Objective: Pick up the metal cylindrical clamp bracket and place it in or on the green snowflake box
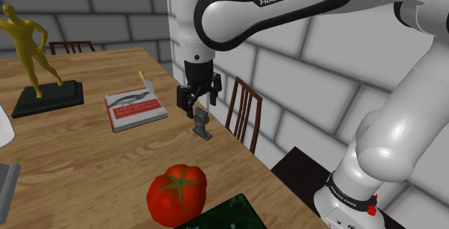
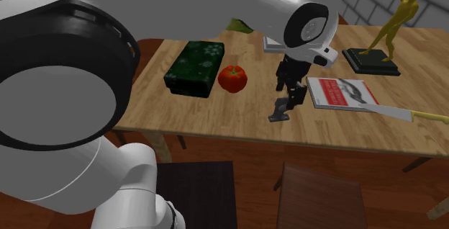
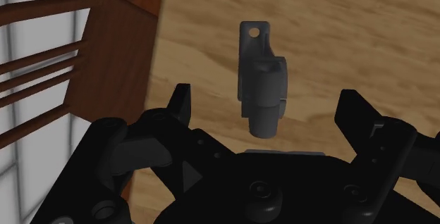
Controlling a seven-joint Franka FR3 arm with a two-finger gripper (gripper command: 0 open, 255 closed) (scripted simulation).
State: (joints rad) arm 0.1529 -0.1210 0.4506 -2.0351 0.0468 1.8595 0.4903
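Observation:
The grey metal clamp bracket [image 1: 201, 124] stands upright on the wooden table [image 1: 79, 155], close to its edge. My black gripper [image 1: 198, 98] hangs just above it, open. In the wrist view the bracket [image 3: 261, 82] lies between the two spread fingers [image 3: 180, 106], which do not touch it. From the second exterior view, the gripper [image 2: 291, 94] is right over the bracket [image 2: 280, 110]. The dark green snowflake box [image 2: 196, 66] lies flat further along the table, beyond a red tomato [image 2: 232, 78]; one of its corners [image 1: 223, 217] sits at the shoulder view's lower edge.
A red tomato [image 1: 177, 194] sits between bracket and box. A red-and-white book [image 1: 134, 109], a knife [image 2: 410, 114] and a gold figure on a black base [image 1: 32, 55] lie on the bracket's far side from the box. A wooden chair [image 1: 245, 112] stands at the table edge beside the bracket.

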